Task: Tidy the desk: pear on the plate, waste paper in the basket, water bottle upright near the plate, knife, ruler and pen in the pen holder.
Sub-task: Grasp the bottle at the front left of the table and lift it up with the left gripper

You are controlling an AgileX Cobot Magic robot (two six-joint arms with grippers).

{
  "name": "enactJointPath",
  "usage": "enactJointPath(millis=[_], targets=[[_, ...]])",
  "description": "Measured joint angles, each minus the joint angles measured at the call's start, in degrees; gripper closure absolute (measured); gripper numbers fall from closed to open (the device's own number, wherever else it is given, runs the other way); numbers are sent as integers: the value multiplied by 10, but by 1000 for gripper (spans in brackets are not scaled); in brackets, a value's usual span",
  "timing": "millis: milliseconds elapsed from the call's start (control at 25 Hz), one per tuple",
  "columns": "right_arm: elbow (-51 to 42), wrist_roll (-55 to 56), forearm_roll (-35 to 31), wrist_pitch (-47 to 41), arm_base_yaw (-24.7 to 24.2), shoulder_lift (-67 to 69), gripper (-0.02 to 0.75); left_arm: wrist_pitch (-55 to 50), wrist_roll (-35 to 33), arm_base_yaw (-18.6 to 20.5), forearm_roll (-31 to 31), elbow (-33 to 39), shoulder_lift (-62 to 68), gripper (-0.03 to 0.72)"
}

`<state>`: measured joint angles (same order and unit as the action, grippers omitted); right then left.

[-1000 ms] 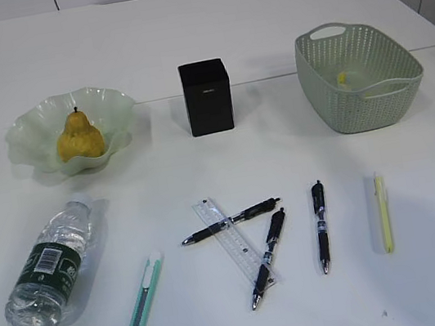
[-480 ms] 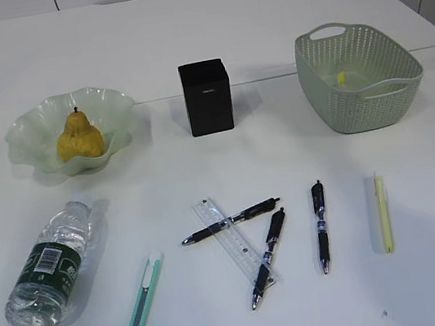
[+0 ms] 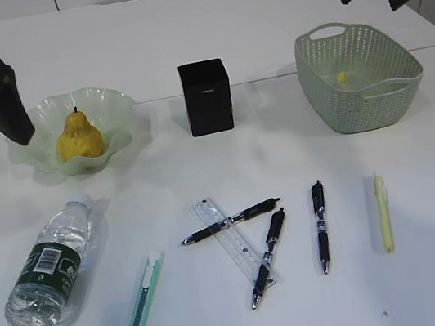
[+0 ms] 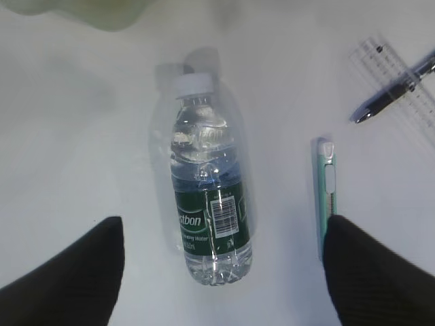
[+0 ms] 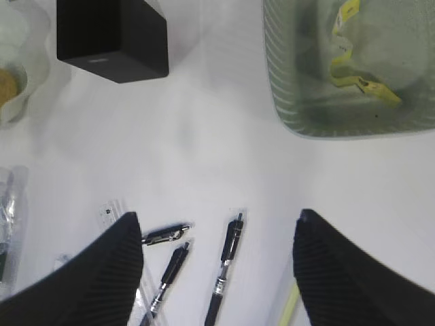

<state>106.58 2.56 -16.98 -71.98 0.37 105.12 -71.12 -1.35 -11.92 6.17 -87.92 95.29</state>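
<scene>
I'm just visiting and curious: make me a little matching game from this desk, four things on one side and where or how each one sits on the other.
Things:
1. pear
2. water bottle
3. waste paper
4. ruler

States:
A. lying on its side
B. in the basket
C. on the plate
D. among black pens, one lying across it

Pairs: 1-C, 2-A, 3-B, 4-D

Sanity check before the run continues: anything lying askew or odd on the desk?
The water bottle lies on its side below the plate, not upright. The ruler sits tangled with two black pens, one across it. Nothing spilled or damaged.
</scene>
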Motion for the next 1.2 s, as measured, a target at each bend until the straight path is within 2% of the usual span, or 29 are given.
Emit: enactJointPath(millis=[120, 760, 880, 1120, 1200], targets=[[-23, -2, 19, 2, 0, -10, 197, 1, 7, -20, -23, 0, 28, 21], [-36, -4, 26, 2, 0, -16, 198, 9, 21, -26, -45, 0, 153, 22], [-36, -4, 27, 2, 0, -16, 198, 12, 21, -26, -45, 0, 163, 48], [-36, -4, 29, 2, 0, -16, 198, 25, 22, -26, -42, 0, 164, 171], [-36, -4, 29, 2, 0, -16, 198, 29, 23, -26, -35, 0, 164, 181]])
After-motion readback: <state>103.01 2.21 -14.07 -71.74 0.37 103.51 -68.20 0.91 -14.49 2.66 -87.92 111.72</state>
